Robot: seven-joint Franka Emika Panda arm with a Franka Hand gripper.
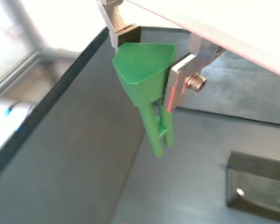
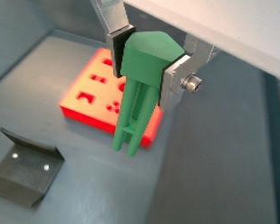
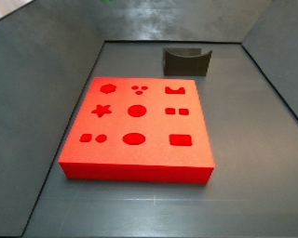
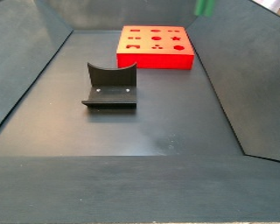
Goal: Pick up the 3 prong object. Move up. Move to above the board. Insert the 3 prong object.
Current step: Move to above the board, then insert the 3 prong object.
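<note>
Gripper pinches the 3 prong object by its wide top, prongs hanging down (clear of the floor). Below and to one side of the hand lies the board, and the dark U-shaped holder sits well off beside it.

Gripper clamped, raised, w/ load

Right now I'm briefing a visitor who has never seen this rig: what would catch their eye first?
Probably the bright red board, flat on the dark floor with its grid of shaped holes. Next, in both wrist views, the green 3 prong object clamped between the end effector fingers, hanging prongs-down in the air, with the board behind it in a wrist view. The dark grey U-shaped holder stands empty on the floor, apart from the board.
</note>
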